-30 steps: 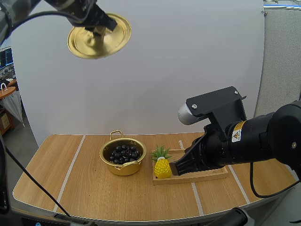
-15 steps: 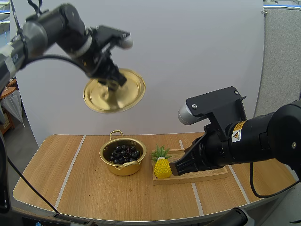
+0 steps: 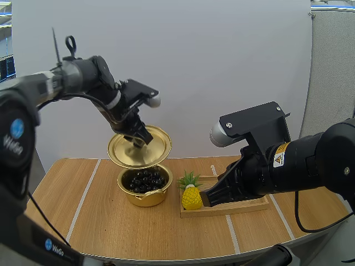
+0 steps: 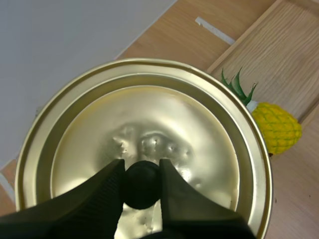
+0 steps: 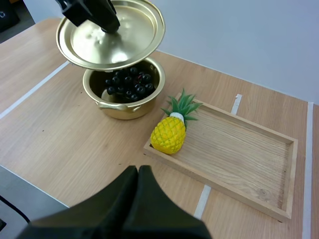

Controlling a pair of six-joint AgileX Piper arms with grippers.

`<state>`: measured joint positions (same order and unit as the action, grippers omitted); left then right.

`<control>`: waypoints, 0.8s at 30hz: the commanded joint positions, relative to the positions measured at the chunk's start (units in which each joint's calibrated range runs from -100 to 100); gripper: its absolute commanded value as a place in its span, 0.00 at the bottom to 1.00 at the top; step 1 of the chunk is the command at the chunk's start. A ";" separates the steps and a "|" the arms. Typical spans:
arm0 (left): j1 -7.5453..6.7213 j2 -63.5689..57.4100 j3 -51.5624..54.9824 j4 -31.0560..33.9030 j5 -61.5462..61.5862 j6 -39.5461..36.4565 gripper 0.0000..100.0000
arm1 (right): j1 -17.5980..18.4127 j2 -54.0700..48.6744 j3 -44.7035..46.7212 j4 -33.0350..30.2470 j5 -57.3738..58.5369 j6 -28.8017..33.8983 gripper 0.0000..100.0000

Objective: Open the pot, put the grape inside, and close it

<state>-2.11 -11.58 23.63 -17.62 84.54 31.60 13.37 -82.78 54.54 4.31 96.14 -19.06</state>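
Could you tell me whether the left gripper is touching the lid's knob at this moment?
Touching. The left wrist view shows the left gripper pinching the black knob of the lid, with both fingers pressed against its sides.

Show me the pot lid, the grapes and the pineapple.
pot lid (image 5: 119, 40), right wrist view, on its golden top face.
grapes (image 5: 127, 83), right wrist view, on the middle of the dark bunch.
pineapple (image 3: 192, 198), high view, on its yellow body.
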 commanded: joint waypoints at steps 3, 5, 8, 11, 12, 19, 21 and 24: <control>-0.05 5.57 0.06 -0.53 -2.53 0.45 0.00 | -0.20 -0.62 0.08 0.15 0.04 -0.30 0.00; -0.05 7.19 0.06 -0.53 -3.19 0.57 0.00 | -0.20 -0.62 0.08 0.15 0.04 -0.30 0.00; -0.05 9.24 0.06 -0.53 -5.84 0.57 0.00 | -0.20 -0.62 0.08 0.15 0.04 -0.30 0.00; -0.05 11.32 0.06 -0.53 -6.52 1.41 0.00 | -0.20 -0.62 0.08 0.15 0.04 -0.30 0.00; -0.05 12.12 0.06 -0.53 -6.67 1.45 0.00 | -0.20 -0.62 0.08 0.15 0.04 -0.30 0.00; -0.05 16.20 0.06 -0.97 -8.43 1.54 0.00 | -0.20 -0.62 0.08 0.15 0.04 -0.30 0.00; -0.05 16.62 0.06 -1.20 -8.43 1.64 0.00 | -0.20 -0.62 0.08 0.15 0.04 -0.30 0.00; -0.05 16.76 0.06 -1.20 -8.43 1.64 0.00 | -0.20 -0.44 0.08 0.15 0.04 -0.30 0.00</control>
<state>-2.11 5.12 23.63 -17.62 77.15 32.99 13.37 -82.78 54.54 4.31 96.14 -19.06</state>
